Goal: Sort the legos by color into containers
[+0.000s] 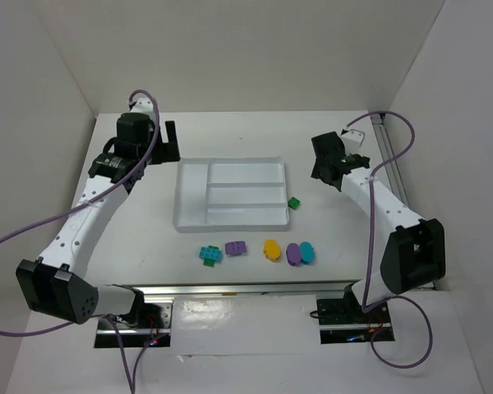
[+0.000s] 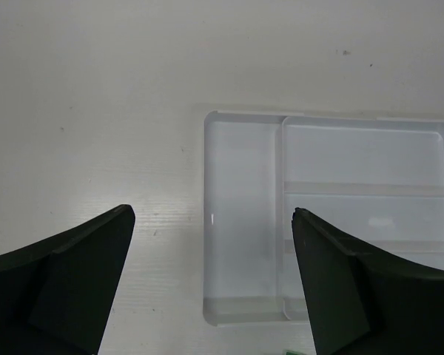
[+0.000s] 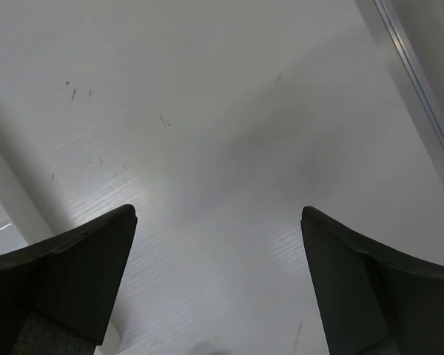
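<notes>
The white tray (image 1: 191, 215) lies mid-table, with one upright section on the left and three long sections on the right; all sections look empty. A green brick (image 1: 294, 202) sits just right of the tray. In front of it lie, in a row, a teal brick (image 1: 209, 254), a purple brick (image 1: 236, 248), a yellow oval (image 1: 271, 249), a purple oval (image 1: 293, 254) and a teal oval (image 1: 306, 252). My left gripper (image 1: 171, 141) is open and empty beyond the tray's far left corner; its wrist view (image 2: 212, 213) shows the tray (image 2: 240, 222). My right gripper (image 1: 324, 167) is open and empty, right of the tray (image 3: 218, 214).
White walls enclose the table on three sides. A metal rail (image 1: 388, 152) runs along the right edge and also shows in the right wrist view (image 3: 414, 81). A greenish sliver (image 2: 292, 352) shows at the bottom edge of the left wrist view. Purple cables hang off both arms.
</notes>
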Robot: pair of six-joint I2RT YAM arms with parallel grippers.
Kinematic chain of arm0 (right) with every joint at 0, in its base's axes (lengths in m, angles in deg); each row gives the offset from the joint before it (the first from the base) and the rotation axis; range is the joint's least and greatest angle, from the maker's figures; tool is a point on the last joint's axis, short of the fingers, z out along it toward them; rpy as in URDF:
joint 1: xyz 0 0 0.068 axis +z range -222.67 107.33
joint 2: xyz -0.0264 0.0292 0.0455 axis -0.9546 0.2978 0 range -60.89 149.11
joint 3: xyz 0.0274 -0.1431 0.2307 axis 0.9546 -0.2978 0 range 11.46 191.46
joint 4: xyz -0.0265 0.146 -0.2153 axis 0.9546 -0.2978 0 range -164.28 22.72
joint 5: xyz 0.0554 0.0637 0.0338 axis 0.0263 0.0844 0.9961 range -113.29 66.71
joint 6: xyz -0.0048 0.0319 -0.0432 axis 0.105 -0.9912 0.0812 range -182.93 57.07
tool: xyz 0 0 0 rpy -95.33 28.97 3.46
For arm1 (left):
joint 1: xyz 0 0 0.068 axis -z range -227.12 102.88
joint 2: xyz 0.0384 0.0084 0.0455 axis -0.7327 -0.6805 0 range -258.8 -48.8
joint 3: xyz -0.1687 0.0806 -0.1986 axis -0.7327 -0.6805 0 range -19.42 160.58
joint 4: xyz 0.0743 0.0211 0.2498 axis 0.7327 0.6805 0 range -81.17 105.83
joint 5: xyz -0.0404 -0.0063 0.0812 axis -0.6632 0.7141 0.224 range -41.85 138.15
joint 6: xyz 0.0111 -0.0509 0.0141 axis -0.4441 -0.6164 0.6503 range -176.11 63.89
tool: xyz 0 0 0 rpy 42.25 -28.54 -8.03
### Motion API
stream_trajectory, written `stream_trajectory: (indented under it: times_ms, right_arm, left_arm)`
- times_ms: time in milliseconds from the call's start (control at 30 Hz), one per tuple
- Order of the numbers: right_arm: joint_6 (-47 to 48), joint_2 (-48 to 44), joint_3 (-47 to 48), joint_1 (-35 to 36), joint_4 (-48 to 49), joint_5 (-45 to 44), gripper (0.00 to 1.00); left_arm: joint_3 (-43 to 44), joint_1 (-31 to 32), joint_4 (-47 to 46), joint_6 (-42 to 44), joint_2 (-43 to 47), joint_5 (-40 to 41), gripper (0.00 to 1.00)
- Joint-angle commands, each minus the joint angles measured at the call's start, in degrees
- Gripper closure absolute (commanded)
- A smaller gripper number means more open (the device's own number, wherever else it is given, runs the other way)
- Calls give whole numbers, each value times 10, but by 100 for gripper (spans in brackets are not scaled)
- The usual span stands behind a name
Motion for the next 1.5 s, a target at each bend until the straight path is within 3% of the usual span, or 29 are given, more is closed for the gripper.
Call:
stream_trajectory:
  times_ms: [0,200,267,333,467,600,700,900,967,1200,1267,1467]
  right_arm:
    - [4,-30,-4,10,21,10,1]
    - [13,-25,-22,10,27,66,1]
    - [13,-16,-22,10,39,102,1]
    - [0,-9,-27,10,45,115,1]
    - [-69,9,-20,10,42,120,4]
    - [-68,14,-32,-9,69,233,1]
    - [-92,14,-57,-9,88,240,1]
    - [-103,61,-50,4,77,221,1]
    - [-103,72,-50,10,89,229,8]
    - [-124,120,-50,15,130,254,17]
    - [-124,127,-50,15,139,263,25]
    - [-124,147,-50,15,157,282,26]
  left_arm:
    - [23,-5,21,-20,-9,-29,0]
    - [-74,1,-77,-14,83,-29,0]
    - [-55,1,-50,-14,67,-7,0]
    - [-20,40,5,-19,33,52,0]
    - [-37,74,-1,-19,27,120,0]
    - [-62,74,-24,-31,36,83,0]
    - [2,81,51,-45,-3,86,0]
    - [-18,95,57,-51,-4,108,0]
    - [-32,95,57,-51,-4,99,0]
    - [-33,106,68,-51,-22,91,0]
    - [-33,106,68,-51,-22,91,0]
    - [-33,106,76,-44,-34,56,0]
